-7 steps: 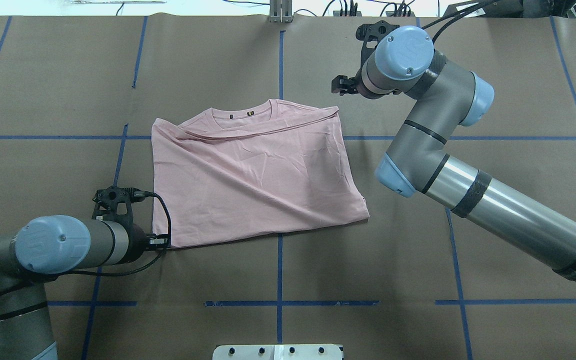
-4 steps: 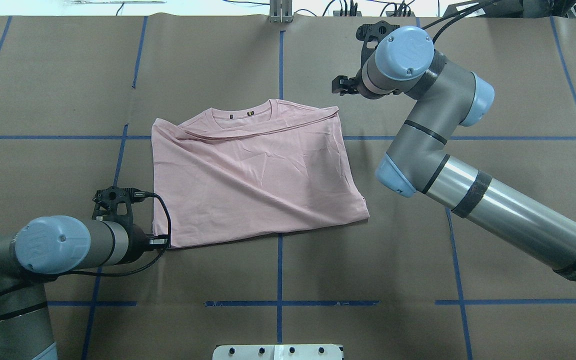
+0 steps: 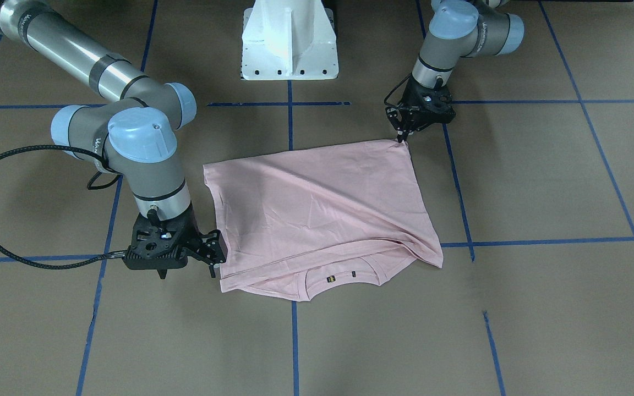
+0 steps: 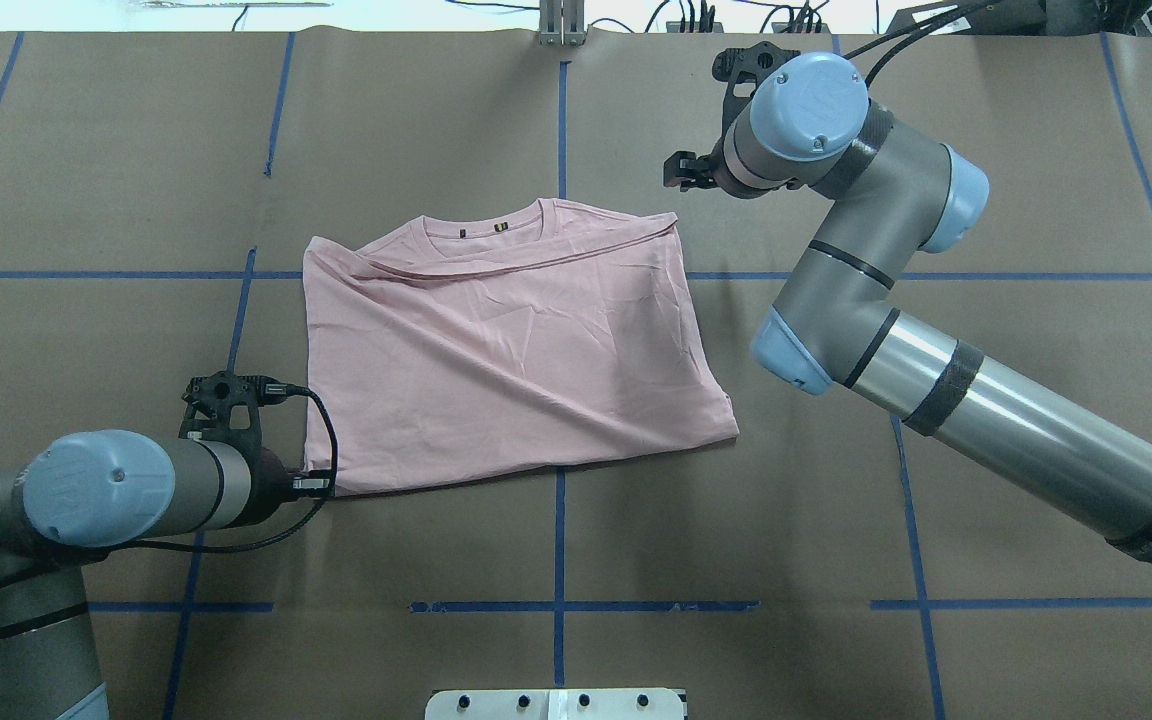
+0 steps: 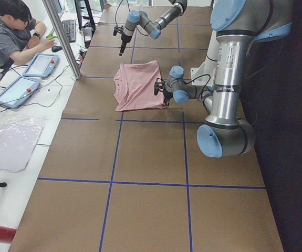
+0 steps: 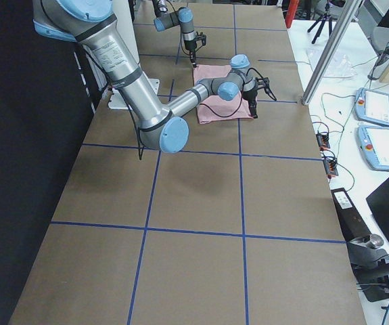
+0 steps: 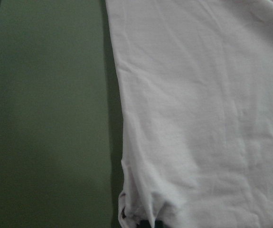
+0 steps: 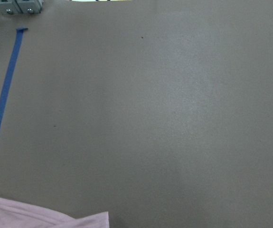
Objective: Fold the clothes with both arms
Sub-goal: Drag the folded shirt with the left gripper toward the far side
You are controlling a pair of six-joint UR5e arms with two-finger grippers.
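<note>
The pale pink T-shirt [image 4: 506, 340] lies folded on the brown table paper, plain side up, with its ribbed neck [image 4: 484, 228] at the far edge; the print is hidden. My left gripper [image 4: 321, 485] is at the shirt's near left corner and shut on the hem there. The front view shows its tips [image 3: 403, 137] at that corner, and the left wrist view shows the cloth [image 7: 207, 109] bunched at the bottom edge. My right gripper [image 4: 676, 172] is open and empty. It is beside the shirt's far right shoulder corner [image 3: 223, 275] and is not touching it. The right wrist view shows only that corner [image 8: 46, 218].
The white pedestal [image 3: 289, 44] stands at the robot's side of the table. Blue tape lines [image 4: 558, 540] cross the paper. An operator [image 5: 14, 31] sits at a side desk with tablets [image 5: 40, 65] beyond the table's far edge.
My left arm has drawn back a little to the left and its gripper has shut at the shirt's near corner. The right arm has hardly moved.
</note>
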